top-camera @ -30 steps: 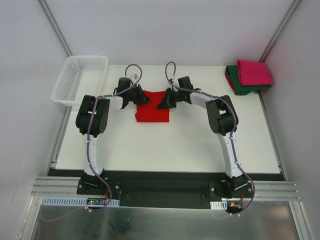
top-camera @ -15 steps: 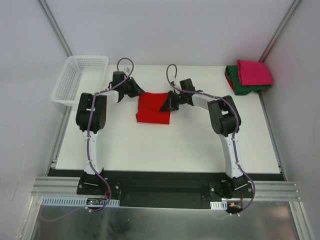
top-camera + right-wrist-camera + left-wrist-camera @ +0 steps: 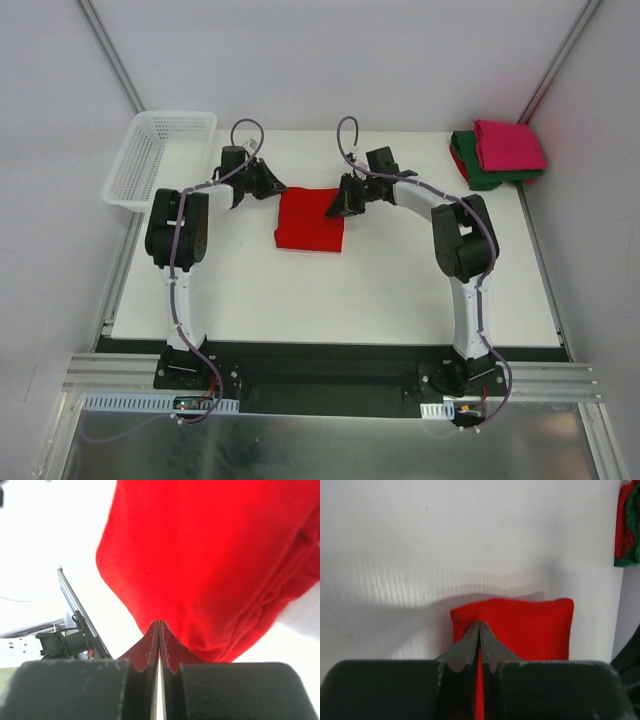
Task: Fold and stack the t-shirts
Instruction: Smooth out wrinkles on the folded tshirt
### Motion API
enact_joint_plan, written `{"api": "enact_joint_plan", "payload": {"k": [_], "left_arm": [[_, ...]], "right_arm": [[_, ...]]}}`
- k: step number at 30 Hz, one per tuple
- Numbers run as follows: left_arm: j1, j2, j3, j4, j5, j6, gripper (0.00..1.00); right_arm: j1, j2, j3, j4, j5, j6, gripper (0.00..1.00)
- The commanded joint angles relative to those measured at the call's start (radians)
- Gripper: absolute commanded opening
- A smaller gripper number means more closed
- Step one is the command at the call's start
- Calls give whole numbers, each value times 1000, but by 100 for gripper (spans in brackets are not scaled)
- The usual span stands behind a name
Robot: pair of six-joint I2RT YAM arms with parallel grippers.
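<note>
Left end effector (image 3: pixel 272 187) and right end effector (image 3: pixel 338 208), both fully closed and empty.
They sit at the far corners of the folded red t-shirt (image 3: pixel 310 222) lying mid-table (image 3: pixel 350 290). The magenta-pink t-shirt (image 3: pixel 508 143) lies folded on the dark green t-shirt (image 3: pixel 465 162) at the far right corner.

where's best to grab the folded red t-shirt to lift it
Probably its left and right edges, one gripper from each side. The red t-shirt lies flat as a folded rectangle, so a single pinch would likely let layers sag open. The left gripper and right gripper are shut by those edges.
</note>
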Motion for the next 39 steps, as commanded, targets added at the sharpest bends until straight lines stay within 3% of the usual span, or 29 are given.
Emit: {"api": "enact_joint_plan", "payload": {"k": [1,14,25,39], "left_arm": [[8,-200,-106,62,69,-30,0],[-30,-466,-461,261,164,-155,0],[-176,-373,-568,318,161,-152,0],[-182,-360,-725,329,86,-120,0]], "right_arm": [[-7,-38,99,-6,-2,-14,1],[-21,189,282,12,-25,50,1],[-27,248,268,28,-5,60,1],[-39,222,222,38,0,49,1]]}}
